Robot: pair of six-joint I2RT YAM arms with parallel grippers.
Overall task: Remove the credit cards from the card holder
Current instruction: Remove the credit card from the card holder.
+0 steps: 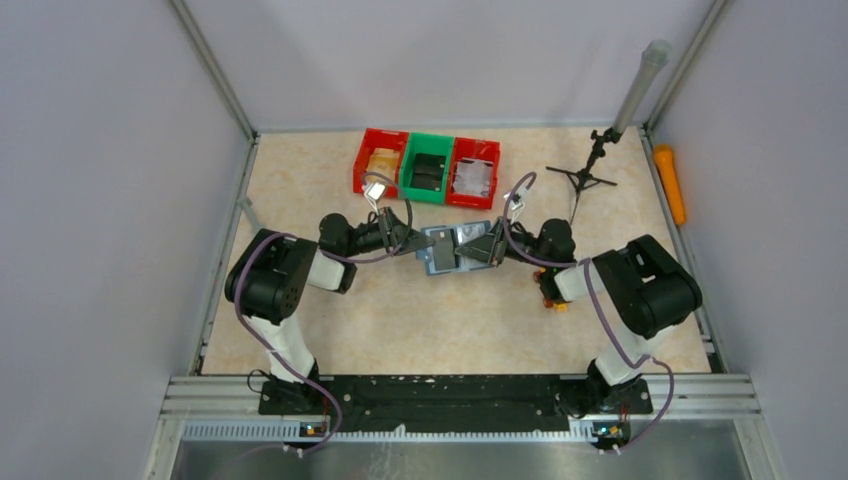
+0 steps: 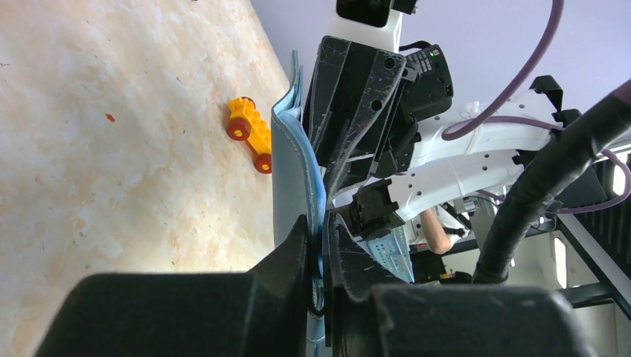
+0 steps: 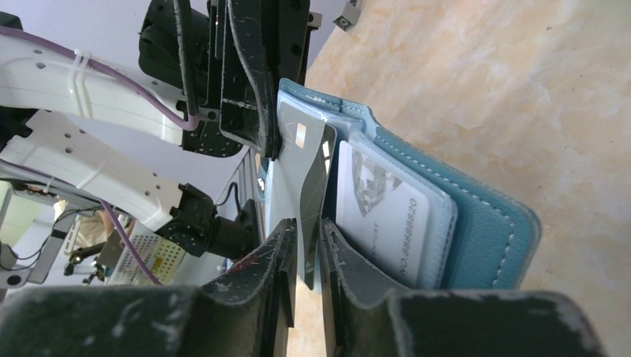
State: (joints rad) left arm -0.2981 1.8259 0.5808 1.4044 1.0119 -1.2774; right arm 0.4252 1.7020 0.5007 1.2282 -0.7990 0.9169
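Note:
The teal-blue card holder [image 1: 440,250] is held off the table between both grippers, open. My left gripper [image 1: 413,243] is shut on its edge; the left wrist view shows the fingertips [image 2: 318,249] pinching the teal flap [image 2: 286,171]. My right gripper [image 1: 482,248] is closing around a dark grey credit card [image 3: 301,175] that sticks out of the holder [image 3: 476,223], the jaws [image 3: 306,232] on either side of its lower end. A white card [image 3: 383,212] with printed numbers sits in a pale slot beside it. Other cards are hidden.
Three bins stand at the back: red [image 1: 380,160], green [image 1: 428,170], red [image 1: 474,172]. A small black tripod stand [image 1: 585,178] is at the back right. A yellow-orange toy block [image 1: 550,297] lies under the right arm and shows in the left wrist view [image 2: 251,134].

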